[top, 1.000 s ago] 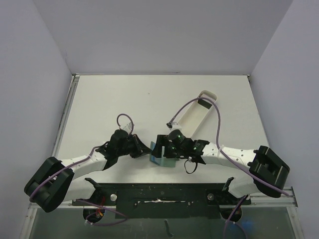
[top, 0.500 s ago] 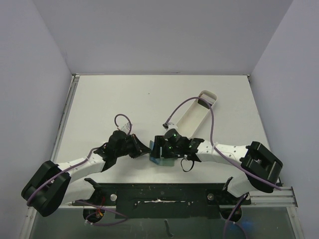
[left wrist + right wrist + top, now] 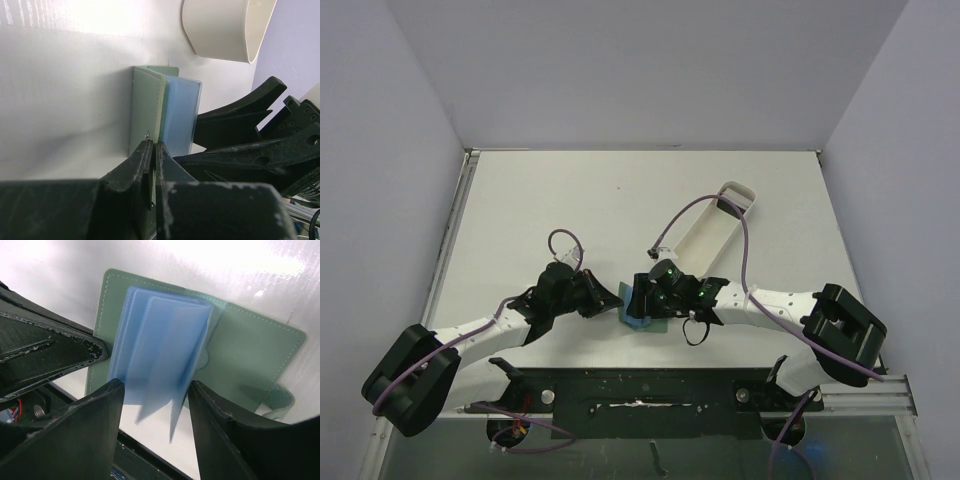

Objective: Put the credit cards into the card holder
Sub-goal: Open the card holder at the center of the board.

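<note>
Change over the last second: the right gripper (image 3: 155,390) has come down a little over the card holder (image 3: 638,312), and its jaws have narrowed from wide to roughly half open. The left arm has hardly moved. The white tray (image 3: 705,240) sits just where it did a second ago.

Meaning for the task, as a judgement: this is still preparation, opening or spreading the pockets so that a card can go in. No card is seen going in.

Left gripper (image 3: 152,147): jaws fully closed, clamped on the near edge of the holder's green cover and standing that flap up on edge off the table (image 3: 540,200).

Right gripper: jaws apart, one finger on each side of the blue pocket leaves (image 3: 160,345). The leaves fan out between the fingers and are motion-blurred. The gap is far wider than the leaves, so they are not pinched. Whether a fingertip touches them I cannot tell.

Holder position: open, at the near middle of the table, between the two grippers, with its other green flap and snap tab lying flat to the right.

Credit cards: none is clearly visible in any view. The tray lies far and right of the holder, well apart from it, and a cable partly covers it, so I cannot tell what is inside.
</note>
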You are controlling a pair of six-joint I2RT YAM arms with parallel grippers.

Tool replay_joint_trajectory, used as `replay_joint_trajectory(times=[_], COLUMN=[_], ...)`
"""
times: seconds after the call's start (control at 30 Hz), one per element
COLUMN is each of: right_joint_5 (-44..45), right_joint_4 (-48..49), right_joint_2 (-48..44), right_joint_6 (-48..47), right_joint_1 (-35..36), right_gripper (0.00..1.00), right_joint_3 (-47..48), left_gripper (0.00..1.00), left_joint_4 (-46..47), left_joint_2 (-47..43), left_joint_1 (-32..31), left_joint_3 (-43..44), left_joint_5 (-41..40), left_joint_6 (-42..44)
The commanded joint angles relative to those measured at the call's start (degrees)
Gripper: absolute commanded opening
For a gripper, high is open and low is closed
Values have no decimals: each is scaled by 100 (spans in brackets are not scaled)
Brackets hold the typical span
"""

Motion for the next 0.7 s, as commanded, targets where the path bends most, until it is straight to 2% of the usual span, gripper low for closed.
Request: replay_joint_trajectory(times=[0.0,0.33,0.67], right_joint_5=[282,684,1058], right_joint_4=[-75,-548,-1014], right_joint_2=[-187,-233,-354], right_joint_6=[-84,-141,-268], right_joint_1=[-12,33,175], right_gripper=[57,68,72], right_joint_3=[183,358,699], left_gripper=[0,0,0], left_joint_4=[181,172,176], left_joint_2=[-74,-52,-72], left_joint_1=[-18,-20,-15], left_joint_3=[97,79,5], left_joint_5=[-76,-76,-103], left_joint_6=[108,151,196])
